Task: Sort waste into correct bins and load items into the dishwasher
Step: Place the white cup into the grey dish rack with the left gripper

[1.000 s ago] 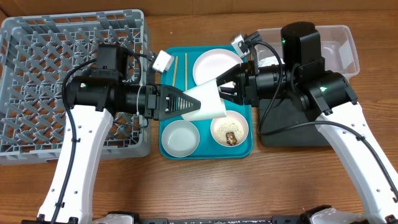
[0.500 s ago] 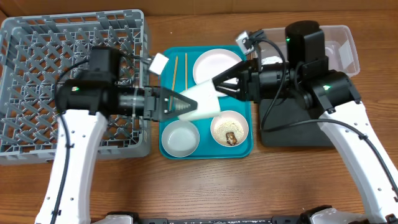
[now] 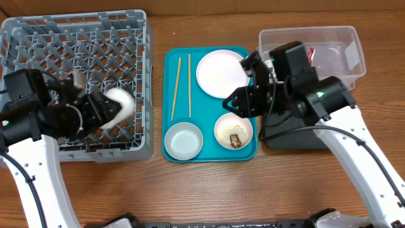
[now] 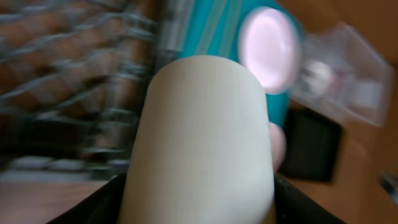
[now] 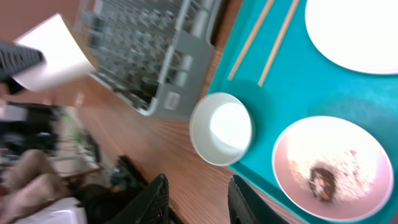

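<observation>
My left gripper [image 3: 107, 107] is shut on the white cup [image 3: 118, 103] and holds it on its side over the right part of the grey dish rack [image 3: 38, 38]. In the left wrist view the cup [image 4: 205, 137] fills the frame between the dark fingers. My right gripper [image 3: 235, 105] hangs open and empty above the teal tray [image 3: 204, 107], between the flat plate [image 3: 219, 73] and the pinkish bowl [image 3: 234, 131]. That bowl holds rice grains and a brown lump [image 5: 322, 178]. A greyish-white bowl [image 5: 222, 127] lies to the left of the right gripper [image 5: 199, 202].
Two wooden chopsticks [image 3: 176, 88] lie on the tray's left side. A clear tub [image 3: 329, 38] with a red wrapper [image 3: 310, 53] inside stands at the back right. A black tray [image 3: 297, 136] lies in front of it, partly under the right arm.
The left arm carried the cup leftwards from above the teal tray to over the rack. The right gripper let go of the cup, opened wider and drew back to the right.
</observation>
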Robot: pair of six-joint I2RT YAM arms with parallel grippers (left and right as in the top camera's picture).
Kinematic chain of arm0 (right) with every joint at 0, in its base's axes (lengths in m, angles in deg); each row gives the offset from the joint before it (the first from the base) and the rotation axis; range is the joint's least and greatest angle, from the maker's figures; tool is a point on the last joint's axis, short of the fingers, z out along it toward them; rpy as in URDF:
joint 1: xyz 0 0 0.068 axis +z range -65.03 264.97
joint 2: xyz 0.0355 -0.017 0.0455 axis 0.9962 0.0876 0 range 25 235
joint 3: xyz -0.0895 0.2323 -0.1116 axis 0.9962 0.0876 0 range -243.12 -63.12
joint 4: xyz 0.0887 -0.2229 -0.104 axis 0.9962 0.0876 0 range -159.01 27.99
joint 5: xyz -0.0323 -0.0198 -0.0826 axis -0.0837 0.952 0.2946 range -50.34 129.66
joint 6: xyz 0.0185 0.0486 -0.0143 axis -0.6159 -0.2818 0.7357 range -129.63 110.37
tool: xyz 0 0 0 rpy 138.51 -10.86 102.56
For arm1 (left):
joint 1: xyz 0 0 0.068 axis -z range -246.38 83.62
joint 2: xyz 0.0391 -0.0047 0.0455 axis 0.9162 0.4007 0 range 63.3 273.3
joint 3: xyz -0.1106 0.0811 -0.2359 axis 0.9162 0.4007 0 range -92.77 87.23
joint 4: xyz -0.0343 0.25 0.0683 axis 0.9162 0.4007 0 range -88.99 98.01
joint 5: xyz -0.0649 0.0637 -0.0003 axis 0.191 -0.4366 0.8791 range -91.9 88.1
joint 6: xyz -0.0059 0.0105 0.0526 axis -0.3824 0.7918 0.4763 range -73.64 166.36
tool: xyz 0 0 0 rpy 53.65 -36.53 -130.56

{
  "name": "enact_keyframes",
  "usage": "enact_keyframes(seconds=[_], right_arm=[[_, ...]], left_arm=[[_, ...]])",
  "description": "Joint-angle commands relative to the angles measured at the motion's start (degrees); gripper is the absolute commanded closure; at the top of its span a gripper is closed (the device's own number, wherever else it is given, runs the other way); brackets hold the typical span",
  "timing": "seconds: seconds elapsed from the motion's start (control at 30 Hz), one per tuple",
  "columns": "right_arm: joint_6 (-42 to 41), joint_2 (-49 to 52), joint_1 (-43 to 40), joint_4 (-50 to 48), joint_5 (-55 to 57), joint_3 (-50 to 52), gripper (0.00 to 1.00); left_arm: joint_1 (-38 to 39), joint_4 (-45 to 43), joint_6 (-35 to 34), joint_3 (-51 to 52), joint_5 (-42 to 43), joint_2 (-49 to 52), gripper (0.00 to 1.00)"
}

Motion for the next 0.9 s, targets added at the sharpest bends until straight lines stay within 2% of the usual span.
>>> enact_keyframes(seconds=[0.0,0.2,0.3,0.6,0.77,0.87], right_arm=[[-0.1,-0.6,1.7,0.0,6.5,-1.0,0.67],[-0.1,-0.6,2.0,-0.1,6.5,-1.0,0.67],[-0.1,-0.6,2.0,0.1,6.5,-1.0,0.67],[-0.1,-0.6,2.0,0.3,6.5,-1.0,0.66],[-0.1,-0.6,2.0,0.8,6.5,-1.0,0.66],[-0.1,-0.6,2.0,0.9,6.5,-1.0,0.66]], left_arm=[[-1.6,0.1,-6.7,-0.1,-16.0,1.1,0.5],[-3.9,-0.5,-8.2,-0.1,-23.2,3.7,0.43],[-6.5,-1.0,-8.4,-0.1,-22.3,5.2,0.41],[-12.3,-4.7,-9.3,-0.1,-22.4,12.1,0.45],[-15.0,-5.3,-10.3,-0.1,-22.1,16.3,0.42],[-16.2,-6.2,-10.3,-0.1,-19.1,19.1,0.4]])
